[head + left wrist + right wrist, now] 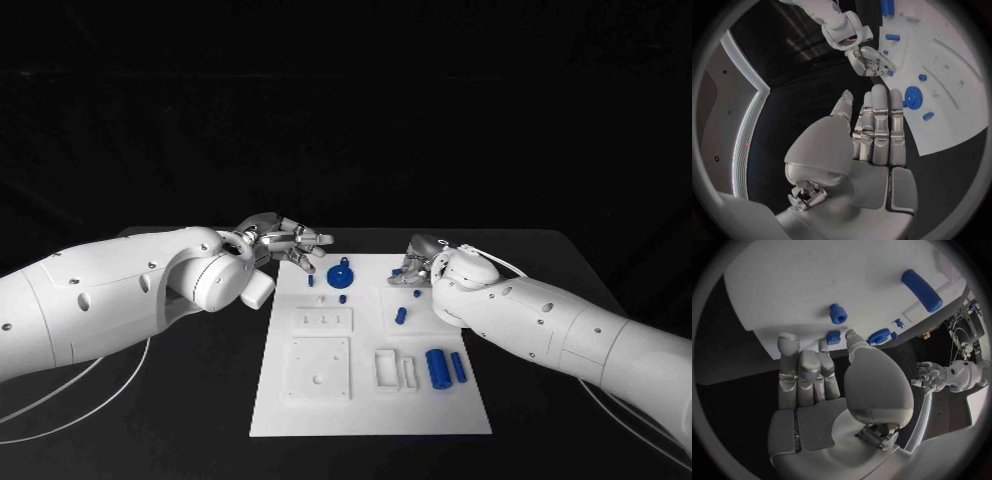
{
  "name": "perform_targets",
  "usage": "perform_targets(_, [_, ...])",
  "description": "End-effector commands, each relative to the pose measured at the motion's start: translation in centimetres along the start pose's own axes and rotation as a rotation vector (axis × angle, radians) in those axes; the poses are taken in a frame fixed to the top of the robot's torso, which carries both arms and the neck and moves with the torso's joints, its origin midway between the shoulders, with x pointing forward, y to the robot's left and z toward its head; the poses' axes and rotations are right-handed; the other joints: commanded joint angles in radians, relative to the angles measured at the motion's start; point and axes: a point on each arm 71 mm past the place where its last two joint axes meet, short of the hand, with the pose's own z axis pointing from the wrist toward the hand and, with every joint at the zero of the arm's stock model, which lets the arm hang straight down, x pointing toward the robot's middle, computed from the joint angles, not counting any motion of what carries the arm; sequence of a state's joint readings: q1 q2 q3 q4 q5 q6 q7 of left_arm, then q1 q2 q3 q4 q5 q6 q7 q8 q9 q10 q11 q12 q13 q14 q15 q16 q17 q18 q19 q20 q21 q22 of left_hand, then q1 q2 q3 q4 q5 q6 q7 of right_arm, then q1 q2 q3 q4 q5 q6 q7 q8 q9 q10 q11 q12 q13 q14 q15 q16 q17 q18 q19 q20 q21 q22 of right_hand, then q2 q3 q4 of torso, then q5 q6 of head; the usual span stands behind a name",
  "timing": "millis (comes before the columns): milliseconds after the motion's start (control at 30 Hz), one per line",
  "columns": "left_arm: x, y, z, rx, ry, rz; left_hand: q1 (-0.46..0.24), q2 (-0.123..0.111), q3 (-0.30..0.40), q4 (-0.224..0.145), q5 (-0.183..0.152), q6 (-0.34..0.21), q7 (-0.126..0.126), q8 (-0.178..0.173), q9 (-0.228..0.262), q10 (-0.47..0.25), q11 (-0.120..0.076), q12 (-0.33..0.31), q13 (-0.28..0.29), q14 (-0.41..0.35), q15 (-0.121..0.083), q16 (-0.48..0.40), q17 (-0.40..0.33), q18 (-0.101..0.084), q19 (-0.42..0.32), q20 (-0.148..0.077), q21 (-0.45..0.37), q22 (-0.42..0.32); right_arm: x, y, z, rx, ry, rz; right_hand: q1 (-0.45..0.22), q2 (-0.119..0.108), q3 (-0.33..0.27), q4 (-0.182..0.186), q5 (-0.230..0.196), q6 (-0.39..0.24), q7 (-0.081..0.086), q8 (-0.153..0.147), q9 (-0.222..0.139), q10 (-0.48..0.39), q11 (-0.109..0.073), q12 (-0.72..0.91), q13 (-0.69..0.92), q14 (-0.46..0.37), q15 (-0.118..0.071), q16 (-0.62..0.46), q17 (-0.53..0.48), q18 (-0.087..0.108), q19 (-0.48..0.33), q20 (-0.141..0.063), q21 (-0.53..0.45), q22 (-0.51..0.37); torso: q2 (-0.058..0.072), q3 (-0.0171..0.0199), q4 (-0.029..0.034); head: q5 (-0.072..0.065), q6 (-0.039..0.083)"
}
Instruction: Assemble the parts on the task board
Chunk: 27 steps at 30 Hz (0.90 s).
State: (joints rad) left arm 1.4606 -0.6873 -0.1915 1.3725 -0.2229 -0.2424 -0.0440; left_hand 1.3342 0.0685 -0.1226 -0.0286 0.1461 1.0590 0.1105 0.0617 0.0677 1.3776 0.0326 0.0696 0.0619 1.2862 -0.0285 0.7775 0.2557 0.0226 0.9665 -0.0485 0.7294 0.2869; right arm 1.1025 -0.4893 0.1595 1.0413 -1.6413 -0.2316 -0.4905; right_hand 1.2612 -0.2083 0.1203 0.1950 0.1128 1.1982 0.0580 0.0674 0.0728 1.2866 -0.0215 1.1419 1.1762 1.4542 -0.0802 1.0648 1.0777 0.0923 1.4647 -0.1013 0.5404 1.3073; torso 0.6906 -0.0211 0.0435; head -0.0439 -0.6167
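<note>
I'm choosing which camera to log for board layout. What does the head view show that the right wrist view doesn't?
Head view alone: the task board's near end with its white raised plates and the two blue cylinders lying flat beside a white frame.

Right wrist view alone: the right hand's palm and fingers close up, holding nothing, with a small blue part just past the fingertips.

Both: the white board, the round blue disc part, the left hand, open, and the right hand at the board's far end.
</note>
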Motion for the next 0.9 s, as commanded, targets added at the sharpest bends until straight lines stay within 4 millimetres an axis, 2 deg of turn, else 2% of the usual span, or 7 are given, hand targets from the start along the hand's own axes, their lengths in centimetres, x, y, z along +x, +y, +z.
perform_targets(33, [0.31,-0.32,0.03,0.01,0.022,0.004,0.003,-0.007,0.003,0.006,-0.005,-0.005,-0.001,0.002,0.0,-0.005,0.001,-0.004,0.001,-0.006,0.001,0.0,-0.001,-0.011,-0.008,0.001,0.007,-0.001,0.31,0.33,-0.04,-0.011,-0.005,-0.028,0.011,-0.001,0.007,-0.017,-0.009,0.006,0.001,-0.004,0.002,0.0,-0.004,-0.005,0.0,-0.003,-0.004,-0.004,0.001,-0.014,0.048,-0.004,-0.001,0.01,0.0,0.0006,-0.001,0.001,-0.001])
perform_targets(300, [0.38,-0.32,0.05,0.007,0.026,0.004,0.004,-0.007,0.003,0.007,-0.005,-0.007,0.0,0.002,-0.001,-0.005,0.001,-0.004,0.001,-0.007,0.001,0.0,-0.003,-0.011,-0.009,0.001,0.008,-0.002,0.54,0.35,0.09,-0.012,-0.014,-0.039,0.018,0.004,0.095,-0.073,-0.04,0.01,0.0,-0.004,0.0,-0.001,-0.004,-0.005,-0.001,-0.002,-0.004,-0.002,0.001,-0.015,0.048,-0.004,0.001,0.012,-0.001,0.001,-0.0003,0.002,-0.003])
perform_targets(467, [0.38,-0.31,0.05,0.005,0.028,0.004,0.004,-0.007,0.003,0.007,-0.005,-0.007,0.0,0.002,-0.001,-0.005,0.001,-0.004,0.001,-0.007,0.001,0.0,-0.003,-0.011,-0.009,0.001,0.008,-0.002,0.67,0.15,0.22,-0.009,-0.016,-0.043,0.042,0.023,0.17,-0.14,-0.037,0.017,-0.001,-0.004,-0.001,0.0,-0.006,-0.003,0.001,-0.002,-0.004,-0.001,0.003,-0.017,0.048,-0.005,0.003,0.014,-0.002,0.0016,-0.0015,0.003,-0.003])
perform_targets(600, [0.41,-0.29,0.06,0.003,0.031,0.004,0.007,-0.006,0.005,0.007,-0.004,-0.009,0.0,0.002,-0.001,-0.005,0.001,-0.004,0.001,-0.007,0.001,0.0,-0.003,-0.011,-0.009,0.001,0.008,-0.003,0.73,0.06,0.28,-0.01,-0.018,-0.044,0.064,0.045,0.234,-0.203,-0.006,0.027,-0.001,-0.004,-0.002,0.0,-0.007,-0.002,0.003,-0.002,-0.004,0.0,0.003,-0.019,0.048,-0.005,0.006,0.017,-0.002,0.0017,-0.0011,0.002,-0.004])
perform_targets(700, [0.41,-0.28,0.05,0.002,0.031,0.004,0.008,-0.005,0.006,0.007,-0.004,-0.009,0.0,0.002,-0.001,-0.005,0.001,-0.004,0.001,-0.007,0.001,0.0,-0.004,-0.011,-0.009,0.001,0.009,-0.003,0.75,0.04,0.29,-0.013,-0.02,-0.043,0.056,0.053,0.263,-0.233,0.007,0.031,0.001,-0.004,-0.002,-0.001,-0.008,-0.002,0.003,-0.002,-0.004,0.0,0.002,-0.019,0.047,-0.004,0.007,0.019,-0.002,0.0019,-0.0014,0.003,-0.005])
perform_targets(833, [0.4,-0.26,0.05,-0.001,0.033,0.005,0.011,-0.004,0.007,0.006,-0.004,-0.011,0.001,0.001,-0.001,-0.006,0.001,-0.004,0.001,-0.007,0.001,0.0,-0.004,-0.011,-0.009,0.001,0.009,-0.003,0.72,0.02,0.29,-0.019,-0.028,-0.037,0.03,0.07,0.315,-0.295,0.052,0.037,0.002,-0.005,-0.002,-0.003,-0.007,-0.002,0.003,-0.002,-0.002,0.001,0.002,-0.019,0.047,-0.003,0.012,0.026,-0.002,0.0025,-0.002,0.003,-0.004])
perform_targets(900, [0.41,-0.25,0.05,-0.002,0.034,0.005,0.011,-0.004,0.007,0.006,-0.004,-0.011,0.001,0.001,-0.001,-0.006,0.001,-0.004,0.001,-0.007,0.001,0.0,-0.004,-0.011,-0.009,0.001,0.009,-0.003,0.71,0.03,0.29,-0.025,-0.031,-0.032,0.029,0.076,0.325,-0.305,0.076,0.04,0.004,-0.004,-0.002,-0.002,-0.007,-0.002,0.003,-0.002,-0.002,0.0,0.001,-0.019,0.046,-0.003,0.012,0.028,-0.002,0.0025,-0.0023,0.003,-0.003])
